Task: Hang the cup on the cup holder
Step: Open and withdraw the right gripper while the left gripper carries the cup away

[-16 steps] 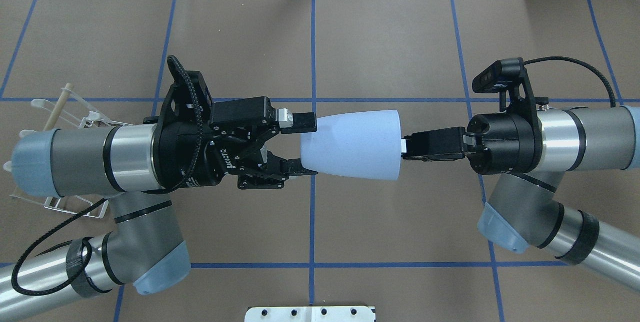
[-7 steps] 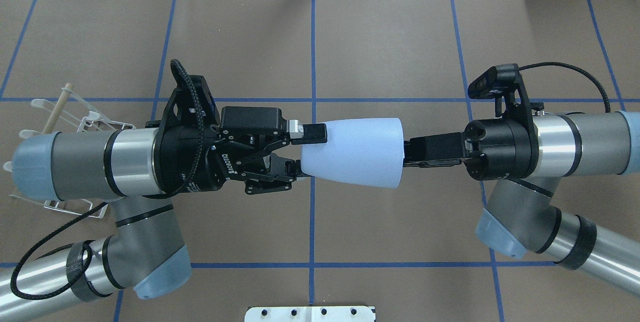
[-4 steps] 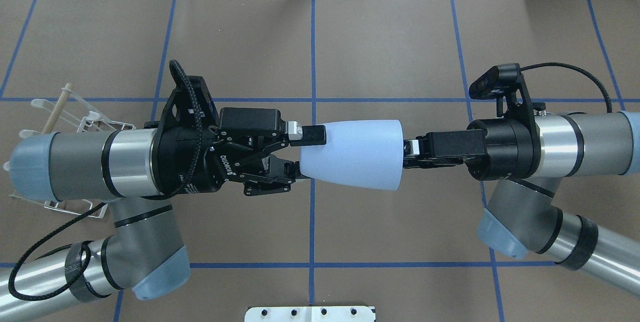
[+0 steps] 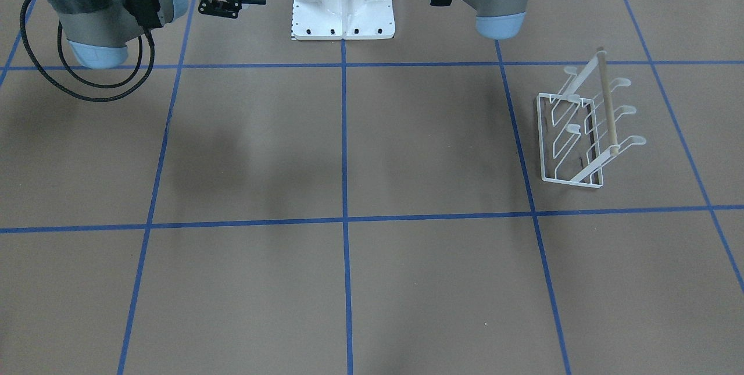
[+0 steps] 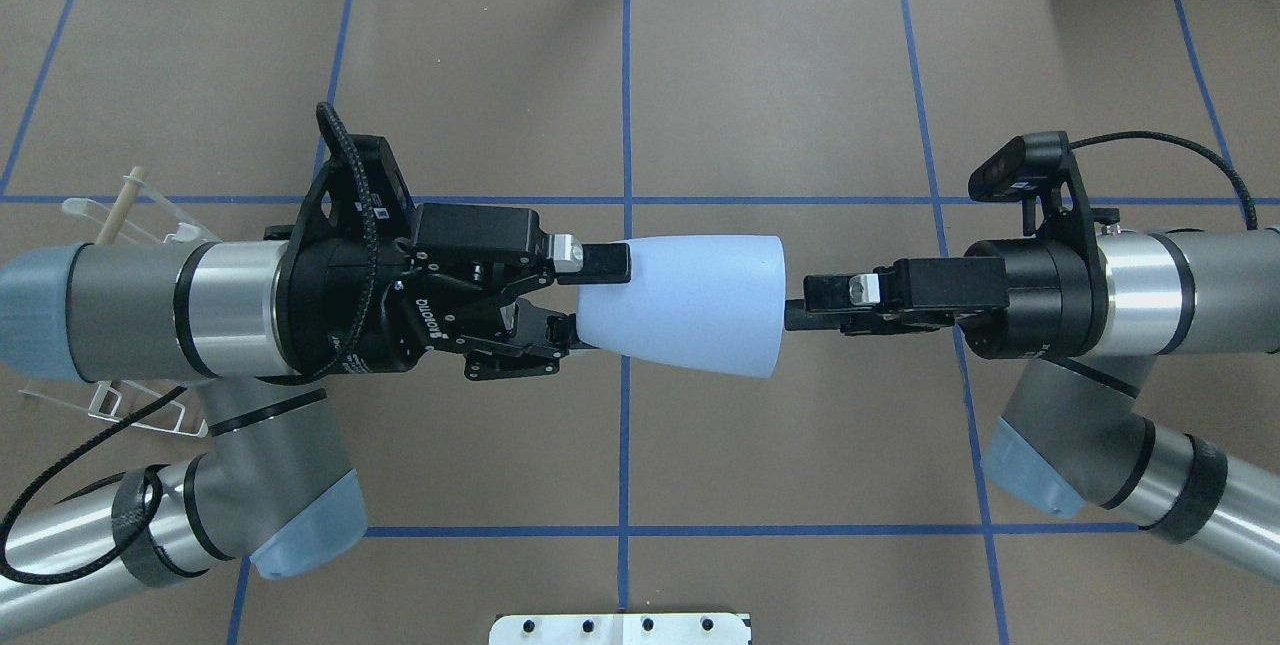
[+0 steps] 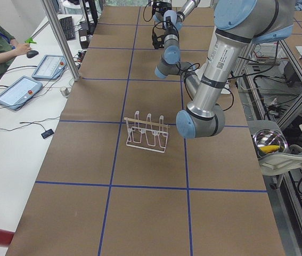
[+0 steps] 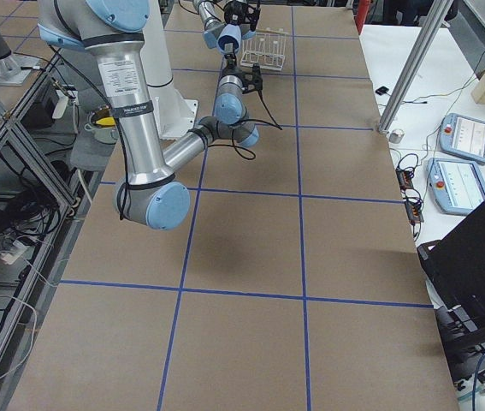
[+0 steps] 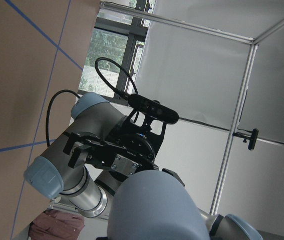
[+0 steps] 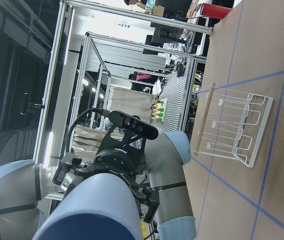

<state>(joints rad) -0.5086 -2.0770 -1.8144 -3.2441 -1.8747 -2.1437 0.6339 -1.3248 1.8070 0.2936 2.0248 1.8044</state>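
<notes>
Status: hand-over stage, hanging not yet begun.

My left gripper (image 5: 590, 297) is clamped on the narrow closed end of the cup (image 5: 680, 305), one finger on each side of the base. The cup lies horizontal in the air over the middle of the table (image 5: 800, 105), mouth turned toward my right arm. My right gripper (image 5: 800, 313) has nothing in it. The left wrist view shows its fingers parted, and the tips sit just beside the wide rim, apparently not touching.

The cup holder (image 4: 581, 131) stands on the table on my left side, well apart from the cup and largely hidden under my left forearm in the overhead view. All its prongs (image 4: 636, 140) are bare.

Remaining, in my judgement: carry the cup to the holder, slip its mouth over a prong, let go.

Writing: "ROBOTIQ" reads on my left gripper body and, in part, on my right one. Other arm labels are too small to read.
</notes>
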